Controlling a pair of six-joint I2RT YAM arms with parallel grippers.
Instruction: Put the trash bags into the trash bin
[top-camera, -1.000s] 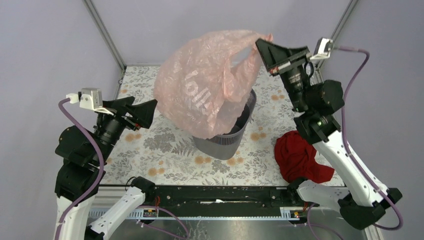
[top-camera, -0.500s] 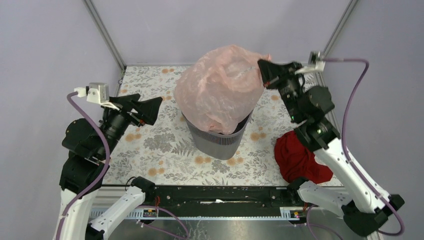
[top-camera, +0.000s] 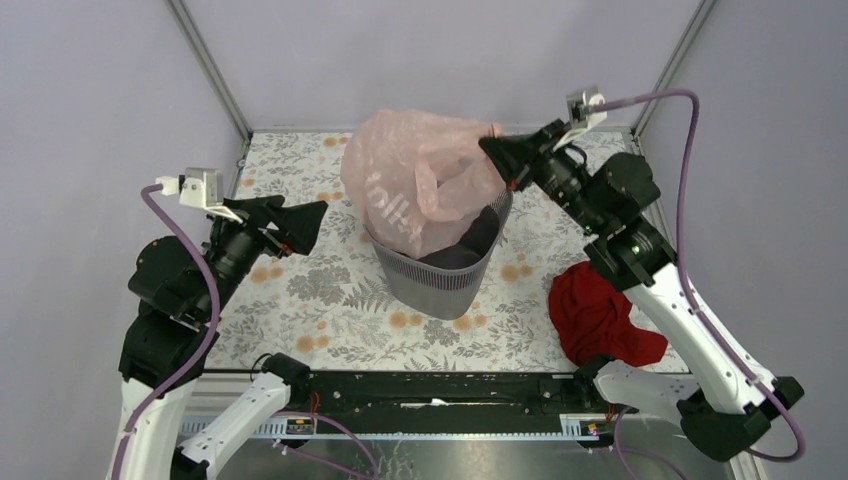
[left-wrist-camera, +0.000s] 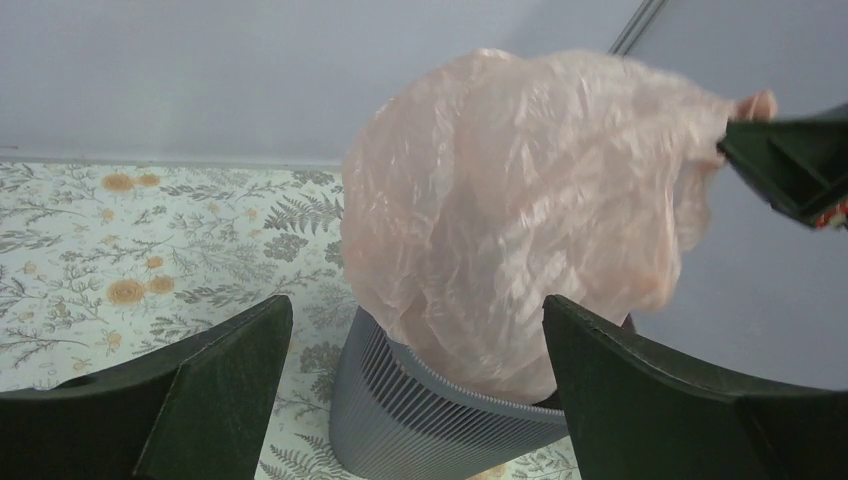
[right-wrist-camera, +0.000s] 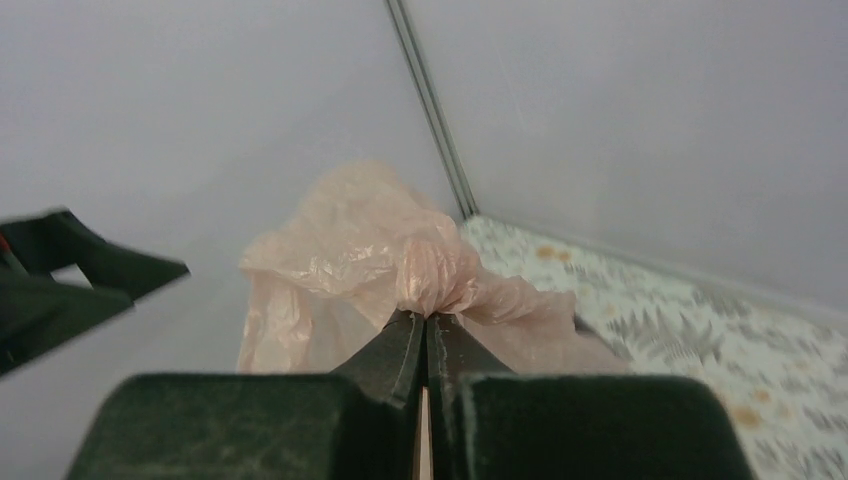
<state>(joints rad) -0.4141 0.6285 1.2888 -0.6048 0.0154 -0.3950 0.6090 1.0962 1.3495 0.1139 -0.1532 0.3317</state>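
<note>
Nearest my bases, a dark red cloth (top-camera: 600, 312) lies crumpled on the floral table (top-camera: 320, 300), to the right of the trash bin (top-camera: 432, 282) and apart from it. To the bin's left, my left gripper (top-camera: 303, 226) hovers well above its rim. Its fingers are spread wide with nothing between them, pointing toward the bin without touching it. The bin stands upright in the middle of the table, and something dark shows inside it on the right; I cannot tell what. The trash bag (top-camera: 412, 180) hangs over the bin's mouth. Its lower end dips inside the rim on the bin's left and far side, while most of the pale pink film billows up above the rim. Above the bin's far right edge, my right gripper (right-wrist-camera: 421, 322) has its fingers pressed together on a bunched twist at the bag's top, and the film hangs from that pinch.
</note>
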